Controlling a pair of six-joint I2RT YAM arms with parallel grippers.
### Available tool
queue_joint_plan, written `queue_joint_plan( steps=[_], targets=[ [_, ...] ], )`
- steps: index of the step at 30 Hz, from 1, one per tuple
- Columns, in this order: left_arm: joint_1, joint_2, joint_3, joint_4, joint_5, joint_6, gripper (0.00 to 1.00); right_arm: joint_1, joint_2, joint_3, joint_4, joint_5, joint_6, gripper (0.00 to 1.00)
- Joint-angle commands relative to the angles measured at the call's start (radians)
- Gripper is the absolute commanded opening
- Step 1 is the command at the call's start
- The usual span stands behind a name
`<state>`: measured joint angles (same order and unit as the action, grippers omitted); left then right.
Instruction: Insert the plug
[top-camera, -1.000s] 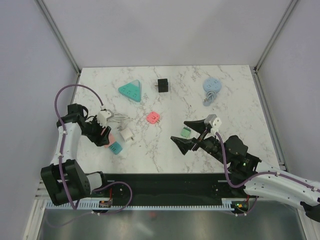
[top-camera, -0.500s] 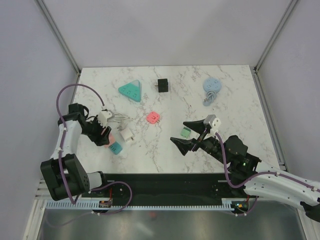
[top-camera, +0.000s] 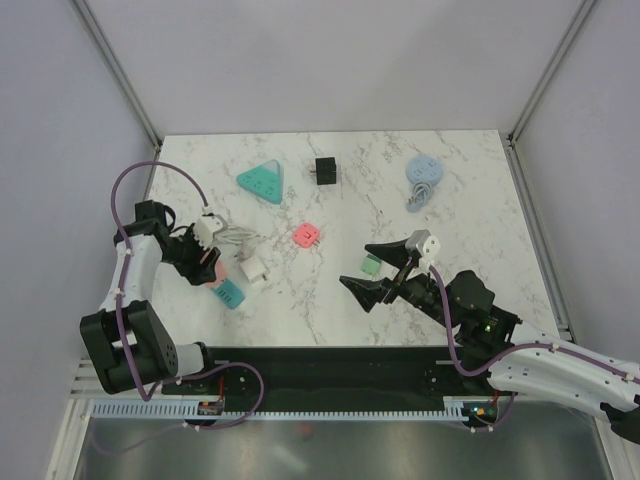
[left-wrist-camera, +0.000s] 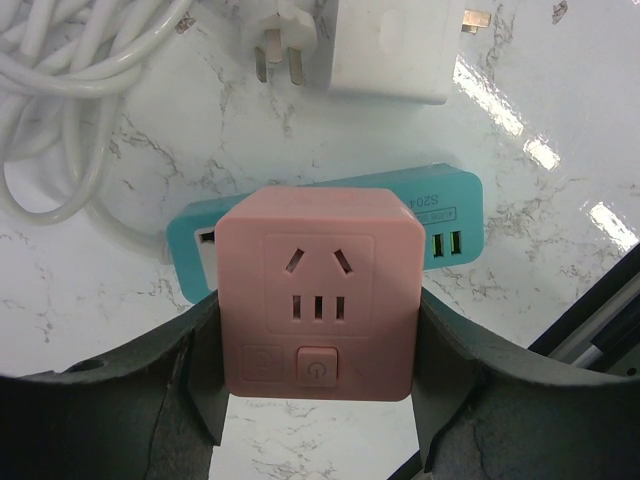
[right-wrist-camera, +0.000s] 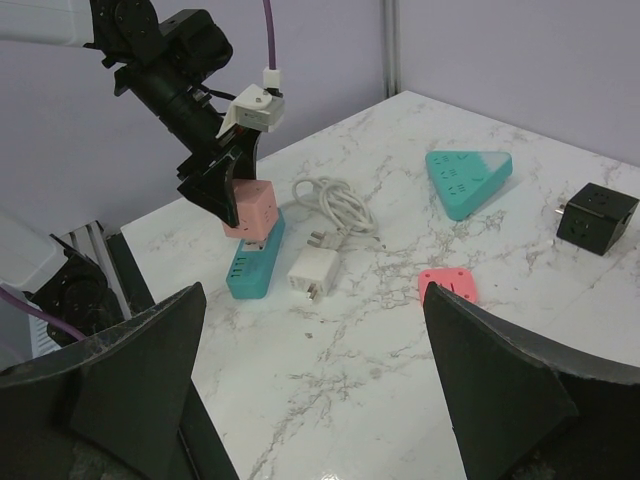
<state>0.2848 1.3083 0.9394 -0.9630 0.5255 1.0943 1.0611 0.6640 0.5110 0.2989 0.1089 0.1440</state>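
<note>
My left gripper (top-camera: 203, 266) is shut on a pink cube socket (left-wrist-camera: 318, 260), its holes and power button facing the wrist camera. The cube (right-wrist-camera: 248, 205) hangs right over a teal power strip (left-wrist-camera: 448, 215) on the marble table; I cannot tell whether they touch. A white adapter (left-wrist-camera: 390, 45) and a three-pin plug (left-wrist-camera: 280, 40) on a coiled white cable (left-wrist-camera: 70, 60) lie just beyond. My right gripper (top-camera: 358, 265) is wide open and empty, held above the table's middle (right-wrist-camera: 315, 330).
A teal triangular socket (top-camera: 261, 181), a black cube socket (top-camera: 325, 171) and a blue round socket with cord (top-camera: 424, 176) lie at the back. A red square socket (top-camera: 306, 236) and a small green socket (top-camera: 371, 265) lie mid-table.
My left gripper has shifted slightly back and left with the pink cube, uncovering more of the teal strip. The right arm has barely moved.
</note>
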Motion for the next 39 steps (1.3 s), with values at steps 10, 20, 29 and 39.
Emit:
queue_joint_plan(
  steps=[10,20,29,39],
  targets=[
    [0.005,0.006,-0.02,0.018,0.03,0.068,0.02,0.002,0.002,0.015,0.036,-0.018,-0.007,0.98],
    [-0.001,0.017,-0.051,0.04,0.03,0.098,0.02,0.0,0.013,0.018,0.042,-0.026,-0.004,0.98],
    [-0.004,0.009,-0.051,0.046,0.044,0.084,0.02,0.002,0.019,0.017,0.045,-0.029,-0.003,0.98],
    [-0.006,0.028,-0.002,-0.046,0.005,0.05,0.02,0.0,0.011,0.02,0.036,-0.028,-0.001,0.98]
  ],
)
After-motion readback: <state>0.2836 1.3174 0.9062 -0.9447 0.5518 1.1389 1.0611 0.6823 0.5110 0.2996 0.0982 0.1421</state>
